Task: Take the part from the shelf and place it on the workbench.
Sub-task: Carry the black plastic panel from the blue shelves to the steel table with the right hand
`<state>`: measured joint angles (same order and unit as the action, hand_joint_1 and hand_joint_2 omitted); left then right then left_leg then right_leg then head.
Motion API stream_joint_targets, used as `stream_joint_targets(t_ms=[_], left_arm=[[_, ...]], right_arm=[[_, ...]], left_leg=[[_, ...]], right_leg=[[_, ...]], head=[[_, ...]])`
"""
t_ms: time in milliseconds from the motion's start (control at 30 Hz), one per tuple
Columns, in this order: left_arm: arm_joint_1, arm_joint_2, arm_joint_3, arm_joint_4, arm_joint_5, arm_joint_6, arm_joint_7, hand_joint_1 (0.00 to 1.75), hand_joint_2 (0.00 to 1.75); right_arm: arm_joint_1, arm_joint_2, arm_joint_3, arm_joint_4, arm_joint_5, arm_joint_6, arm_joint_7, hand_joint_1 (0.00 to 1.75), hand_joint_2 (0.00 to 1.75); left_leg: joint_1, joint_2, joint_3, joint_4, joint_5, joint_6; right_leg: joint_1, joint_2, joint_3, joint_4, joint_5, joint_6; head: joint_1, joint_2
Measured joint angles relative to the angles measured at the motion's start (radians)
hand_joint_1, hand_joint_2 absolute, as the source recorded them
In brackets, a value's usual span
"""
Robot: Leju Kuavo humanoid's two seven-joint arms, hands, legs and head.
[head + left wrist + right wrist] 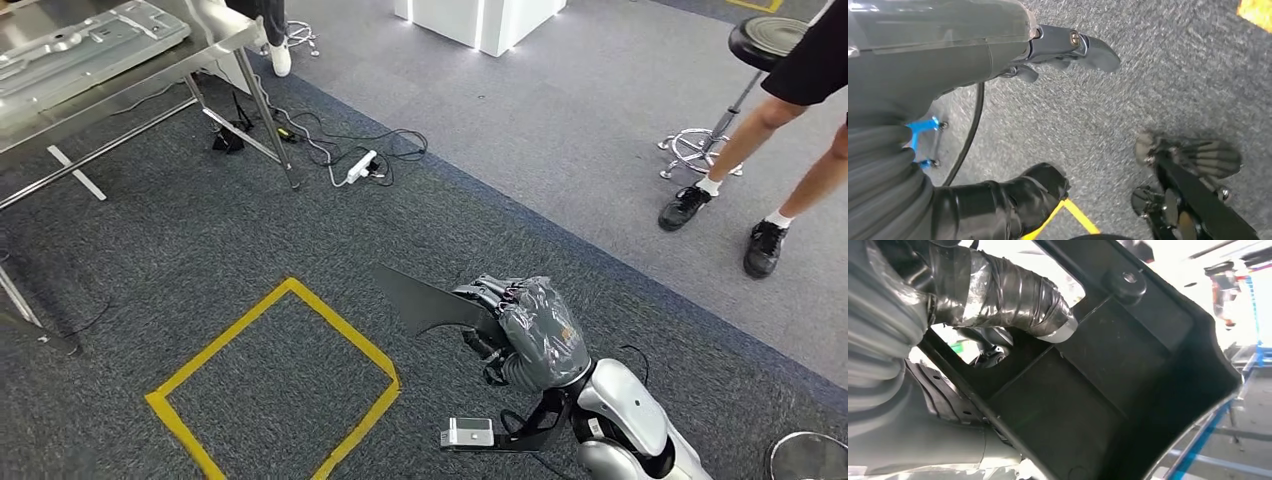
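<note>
Head view: right hand [530, 325] carrying the black part [425, 300], mid-frame, w/ the workbench [60, 75] far off at upper left.

Fingers of the right hand are clamped round one end of the part, so the flat dark plastic sticks out toward frame left, held up off the carpet, prob. to keep it clear of the legs while walking. Right wrist view: taped thumb [1003, 292] pressed over the part's ribbed inner wall; grip looks firm, my guess. Left hand [1068, 47] hangs over the grey carpet, fingers open, nothing in them, likely just parked since one hand does the job. Yellow tape square [275, 385] on the floor at lower left. Workbench tabletop already bears a metal panel [85, 45]. A person's legs [770, 170] & a stool [745, 70] at upper right, well apart from the robot.
</note>
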<state>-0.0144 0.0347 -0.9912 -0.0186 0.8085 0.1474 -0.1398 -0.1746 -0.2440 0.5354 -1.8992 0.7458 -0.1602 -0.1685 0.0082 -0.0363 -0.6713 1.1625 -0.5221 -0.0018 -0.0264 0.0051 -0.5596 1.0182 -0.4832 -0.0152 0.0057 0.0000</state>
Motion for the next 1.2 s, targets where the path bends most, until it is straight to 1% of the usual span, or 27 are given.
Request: stream_joint_targets(t_ms=[67, 100, 133, 167, 233, 300, 367, 400, 467, 500, 567, 600, 633, 667, 700, 767, 800, 833, 900, 933, 967, 1033, 1067, 1100, 1133, 1167, 1200], left_arm=[[-0.002, -0.001, -0.004, 0.0, -0.003, 0.006, -0.001, 0.0, 1.75], [-0.001, -0.002, -0.006, 0.0, -0.004, 0.008, -0.001, 0.0, 1.75], [0.0, -0.003, -0.007, 0.0, -0.005, 0.009, -0.001, 0.0, 1.75], [0.003, -0.004, -0.009, 0.0, -0.006, 0.009, -0.001, 0.0, 1.75], [0.005, -0.006, -0.01, 0.0, -0.006, 0.009, -0.001, 0.0, 1.75], [0.004, -0.006, -0.014, 0.0, -0.006, 0.009, -0.002, 0.0, 1.75], [0.005, -0.006, -0.018, 0.0, -0.006, 0.009, -0.002, 0.0, 1.75], [0.006, -0.007, -0.02, 0.0, -0.006, 0.009, -0.002, 0.0, 1.75], [0.004, -0.007, -0.022, 0.0, -0.004, 0.006, 0.008, 0.0, 1.75], [0.003, -0.008, -0.024, 0.0, -0.004, 0.004, 0.021, 0.0, 1.75], [0.003, -0.007, -0.03, 0.001, -0.004, -0.002, 0.047, 0.0, 1.75], [0.005, -0.007, -0.033, 0.002, -0.003, -0.004, 0.054, 0.0, 1.75], [0.009, -0.006, -0.037, 0.003, 0.0, -0.006, 0.056, 0.0, 1.75], [0.012, -0.006, -0.039, 0.004, 0.004, -0.008, 0.056, 0.0, 1.75], [0.014, -0.005, -0.041, 0.005, 0.009, -0.01, 0.056, 0.0, 1.75], [0.013, -0.005, -0.043, 0.006, 0.018, -0.01, 0.056, 0.0, 1.75], [0.012, -0.005, -0.044, 0.006, 0.022, -0.009, 0.057, 0.0, 1.75], [0.011, -0.005, -0.044, 0.007, 0.025, -0.008, 0.058, 0.0, 1.75], [0.012, -0.003, -0.045, 0.008, 0.03, -0.006, 0.061, 0.0, 1.75], [0.012, -0.003, -0.046, 0.009, 0.031, -0.006, 0.061, 0.0, 1.75], [0.011, -0.003, -0.046, 0.009, 0.032, -0.005, 0.06, 0.0, 1.75], [0.008, -0.005, -0.047, 0.009, 0.032, -0.004, 0.055, 0.0, 1.75], [0.007, -0.005, -0.048, 0.009, 0.033, -0.003, 0.052, 0.0, 1.75], [0.007, -0.005, -0.049, 0.009, 0.034, -0.002, 0.048, 0.0, 1.75], [0.007, -0.004, -0.049, 0.009, 0.035, -0.001, 0.045, 0.0, 1.75], [0.008, -0.004, -0.05, 0.009, 0.037, 0.0, 0.042, 0.0, 1.75], [0.009, -0.004, -0.051, 0.009, 0.038, 0.001, 0.04, 0.0, 1.75]], right_arm=[[0.006, -0.002, 0.0, 0.0, -0.001, -0.01, 0.003, 1.75, 1.75], [0.009, -0.003, 0.0, 0.0, -0.001, -0.012, 0.003, 1.75, 1.75], [0.01, -0.004, 0.0, 0.0, -0.002, -0.014, 0.003, 1.75, 1.75], [0.011, -0.004, 0.0, 0.0, -0.002, -0.015, 0.003, 1.75, 1.75], [0.012, -0.005, 0.0, 0.0, -0.002, -0.016, 0.003, 1.75, 1.75], [0.012, -0.005, 0.0, 0.0, -0.002, -0.016, 0.003, 1.75, 1.75], [0.012, -0.007, 0.0, -0.002, -0.006, -0.018, 0.002, 1.75, 1.75], [0.013, -0.011, -0.001, -0.004, -0.013, -0.018, -0.001, 1.75, 1.75], [0.029, -0.031, -0.014, -0.021, -0.044, -0.019, -0.013, 1.75, 1.75], [0.049, -0.046, -0.029, -0.031, -0.068, -0.018, -0.025, 1.75, 1.75], [0.106, -0.075, -0.074, -0.045, -0.114, -0.016, -0.06, 1.75, 1.75], [0.136, -0.087, -0.098, -0.046, -0.128, -0.016, -0.081, 1.75, 1.75], [0.16, -0.097, -0.12, -0.046, -0.138, -0.016, -0.1, 1.75, 1.75], [0.176, -0.105, -0.14, -0.045, -0.145, -0.014, -0.112, 1.75, 1.75], [0.187, -0.111, -0.16, -0.045, -0.15, -0.009, -0.119, 1.75, 1.75], [0.195, -0.121, -0.197, -0.046, -0.16, 0.006, -0.121, 1.75, 1.75], [0.197, -0.124, -0.213, -0.046, -0.163, 0.014, -0.12, 1.75, 1.75], [0.197, -0.128, -0.226, -0.047, -0.166, 0.021, -0.118, 1.75, 1.75], [0.193, -0.134, -0.249, -0.047, -0.172, 0.032, -0.114, 1.75, 1.75], [0.191, -0.136, -0.259, -0.048, -0.176, 0.036, -0.112, 1.75, 1.75], [0.189, -0.14, -0.269, -0.049, -0.179, 0.038, -0.111, 1.75, 1.75], [0.189, -0.149, -0.291, -0.052, -0.189, 0.042, -0.109, 1.75, 1.75], [0.19, -0.153, -0.302, -0.053, -0.194, 0.045, -0.109, 1.75, 1.75], [0.19, -0.156, -0.312, -0.054, -0.198, 0.049, -0.109, 1.75, 1.75], [0.19, -0.158, -0.323, -0.054, -0.201, 0.052, -0.109, 1.75, 1.75], [0.19, -0.16, -0.333, -0.054, -0.204, 0.055, -0.109, 1.75, 1.75], [0.189, -0.162, -0.343, -0.054, -0.206, 0.058, -0.109, 1.75, 1.75]], left_leg=[[0.004, 0.026, -0.06, 0.114, -0.043, -0.007], [0.006, 0.03, -0.07, 0.134, -0.041, -0.009], [0.006, 0.034, -0.06, 0.113, -0.019, -0.009], [0.007, 0.041, -0.03, 0.057, 0.015, -0.009], [0.001, 0.077, 0.04, -0.075, 0.064, -0.001], [-0.008, 0.096, 0.066, -0.131, 0.072, 0.013], [-0.011, 0.077, 0.065, -0.135, 0.073, 0.025], [-0.009, 0.066, 0.068, -0.139, 0.075, 0.03], [-0.003, 0.046, 0.074, -0.149, 0.079, 0.043], [-0.002, 0.034, 0.075, -0.151, 0.081, 0.047], [-0.002, 0.006, 0.075, -0.149, 0.08, 0.053], [-0.003, -0.009, 0.075, -0.148, 0.079, 0.054], [-0.003, -0.024, 0.075, -0.145, 0.078, 0.054], [-0.003, -0.037, 0.075, -0.142, 0.076, 0.053], [-0.003, -0.049, 0.076, -0.139, 0.075, 0.051], [-0.005, -0.07, 0.072, -0.131, 0.072, 0.043], [-0.005, -0.079, 0.068, -0.129, 0.072, 0.038], [-0.006, -0.089, 0.063, -0.129, 0.073, 0.032], [-0.004, -0.1, 0.057, -0.13, 0.074, 0.022], [-0.005, -0.083, 0.053, -0.12, 0.067, 0.017], [-0.006, -0.055, 0.042, -0.094, 0.05, 0.012], [-0.004, 0.009, -0.008, 0.014, -0.013, 0.004], [-0.002, 0.022, -0.039, 0.079, -0.044, 0.001], [0.0, 0.028, -0.063, 0.127, -0.062, -0.002], [0.001, 0.031, -0.071, 0.145, -0.061, -0.003], [0.002, 0.033, -0.058, 0.124, -0.041, -0.002], [0.001, 0.041, -0.027, 0.069, -0.01, 0.002]], right_leg=[[0.004, -0.03, 0.001, 0.002, -0.004, -0.003], [0.005, -0.044, 0.002, 0.004, -0.007, -0.003], [0.005, -0.057, 0.003, 0.005, -0.01, -0.002], [0.005, -0.068, 0.007, 0.006, -0.014, 0.0], [0.008, -0.089, 0.015, 0.007, -0.021, 0.007], [0.013, -0.107, 0.02, 0.006, -0.026, 0.016], [0.015, -0.124, 0.025, 0.003, -0.028, 0.026], [0.013, -0.118, 0.028, 0.006, -0.034, 0.033], [0.009, -0.073, 0.012, 0.056, -0.069, 0.042], [0.006, -0.042, -0.013, 0.109, -0.098, 0.044], [0.006, -0.012, -0.08, 0.238, -0.153, 0.045], [0.006, -0.008, -0.104, 0.275, -0.158, 0.045], [0.006, -0.006, -0.111, 0.276, -0.143, 0.045], [0.006, -0.002, -0.099, 0.238, -0.109, 0.043], [0.004, 0.011, -0.073, 0.172, -0.068, 0.041], [0.002, 0.054, -0.028, 0.06, -0.018, 0.037], [0.002, 0.067, -0.018, 0.033, -0.011, 0.035], [0.004, 0.069, -0.017, 0.027, -0.013, 0.032], [0.004, 0.045, -0.014, 0.022, -0.009, 0.02], [0.002, 0.033, -0.011, 0.018, -0.008, 0.013], [0.0, 0.02, -0.008, 0.014, -0.007, 0.005], [0.003, -0.008, -0.005, 0.011, -0.008, -0.005], [0.005, -0.022, -0.004, 0.011, -0.009, -0.007], [0.007, -0.036, -0.004, 0.011, -0.01, -0.008], [0.008, -0.051, -0.003, 0.012, -0.012, -0.007], [0.01, -0.065, 0.0, 0.012, -0.015, -0.007], [0.011, -0.079, 0.004, 0.012, -0.018, -0.005]], head=[[-0.001, 0.0], [-0.001, 0.0], [-0.001, 0.0], [-0.001, 0.0], [-0.001, 0.0], [0.0, 0.0], [0.0, 0.0], [0.0, 0.0], [0.0, 0.0], [0.001, 0.0], [0.001, 0.0], [0.001, 0.0], [0.001, 0.0], [0.001, 0.0], [0.001, 0.0], [0.001, 0.0], [0.001, 0.0], [0.001, 0.0], [0.001, 0.0], [0.0, 0.0], [-0.002, 0.0], [-0.004, 0.0], [-0.005, 0.0], [-0.005, 0.0], [-0.005, 0.0], [-0.005, 0.0], [-0.005, 0.0]])
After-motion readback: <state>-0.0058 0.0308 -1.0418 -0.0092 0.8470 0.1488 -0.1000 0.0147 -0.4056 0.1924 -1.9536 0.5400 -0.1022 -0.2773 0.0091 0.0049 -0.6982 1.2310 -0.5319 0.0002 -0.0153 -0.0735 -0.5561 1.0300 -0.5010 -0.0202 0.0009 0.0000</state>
